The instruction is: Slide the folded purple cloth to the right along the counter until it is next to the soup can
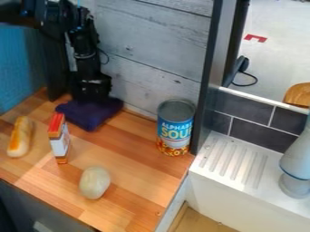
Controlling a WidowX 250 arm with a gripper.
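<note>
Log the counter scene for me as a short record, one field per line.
gripper: hanging down at the cloth; contact unclear
cloth: dark, bunched, near the wall
bread: at the picture's left
box: upright, between bread and can
can: upright, beside the dark post
pale lump: in front of the box, to its right

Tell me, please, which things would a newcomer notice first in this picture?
Most likely the big blue can, standing upright at the right side of the wooden counter. Next, the black gripper, hanging down at the dark purple cloth towards the back. The pale, rounded object near the front may also stand out.
</note>
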